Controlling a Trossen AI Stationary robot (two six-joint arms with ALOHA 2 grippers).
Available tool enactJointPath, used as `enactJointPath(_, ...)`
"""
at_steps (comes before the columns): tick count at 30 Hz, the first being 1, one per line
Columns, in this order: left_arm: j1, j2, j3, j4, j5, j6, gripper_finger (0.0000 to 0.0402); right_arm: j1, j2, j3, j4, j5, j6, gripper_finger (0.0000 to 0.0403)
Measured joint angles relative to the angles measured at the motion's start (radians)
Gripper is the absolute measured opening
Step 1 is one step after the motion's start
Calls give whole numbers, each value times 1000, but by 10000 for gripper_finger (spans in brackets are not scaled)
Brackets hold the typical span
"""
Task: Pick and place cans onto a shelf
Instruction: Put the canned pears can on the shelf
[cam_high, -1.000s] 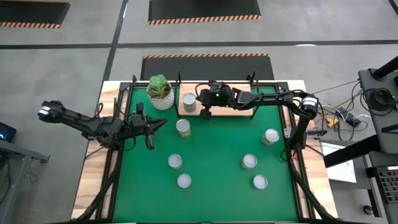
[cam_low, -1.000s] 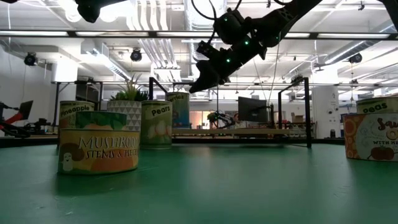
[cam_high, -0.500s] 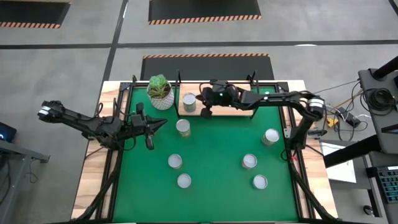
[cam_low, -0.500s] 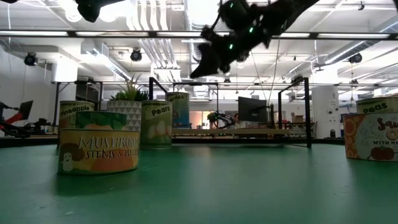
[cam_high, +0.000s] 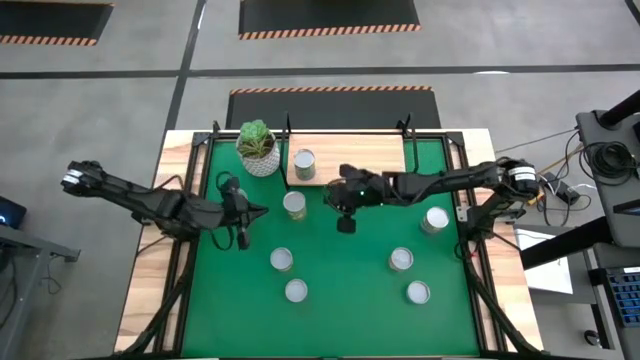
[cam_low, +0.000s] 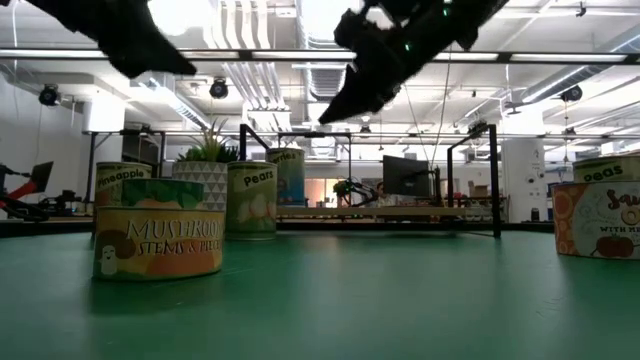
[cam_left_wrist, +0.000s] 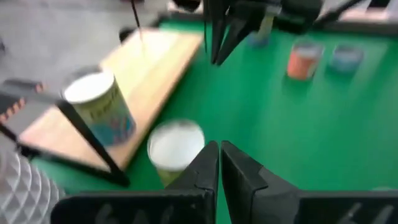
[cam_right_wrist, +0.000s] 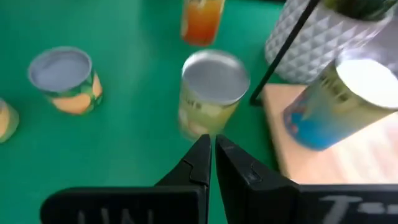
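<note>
One can stands on the shelf, at the board's left end, right beside the white pot with the green plant. That's the only can up there; the rest of the light wooden board is bare. Just off the shelf's front edge, a second can sits on the green mat, and the left wrist view has it dead ahead with the shelved can behind the thin black post.

Six more cans dot the mat: three on the left, three on the right, all upright, most with silver tops showing. At table height, a mushroom label is nearest the camera, with a "Pears" can farther back.

The mat lies on a pale wooden table framed by black rails, grey floor all round, and the low view looks into a bright hall with ceiling pipes and lamps.

The right gripper reaches across from the right side, hovering over the mat in front of the shelf, its fingers pressed together and carrying nothing, the can by the shelf just ahead in its wrist view. The left gripper stretches in from the left, pointing at that same can, fingers likewise closed and empty.
</note>
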Motion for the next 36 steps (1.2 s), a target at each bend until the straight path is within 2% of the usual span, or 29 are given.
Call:
enactJointPath(6,18,133,5,-34,104,-21,0,0,85,-70,173,1,31,13)
enactJointPath(13,98,285,34,-89,112,-24,0,-5,186,-37,210,1,41,15)
enactJointPath(16,135,335,58,-87,112,-14,0,-10,213,-12,211,1,45,32)
enactJointPath(20,159,388,81,-90,111,-5,0,-27,232,15,192,1,71,86)
enactJointPath(31,199,445,84,-87,45,6,0,-41,296,63,212,5,42,291)
enactJointPath(36,217,464,84,-70,43,23,0,-42,350,105,207,-4,11,349)
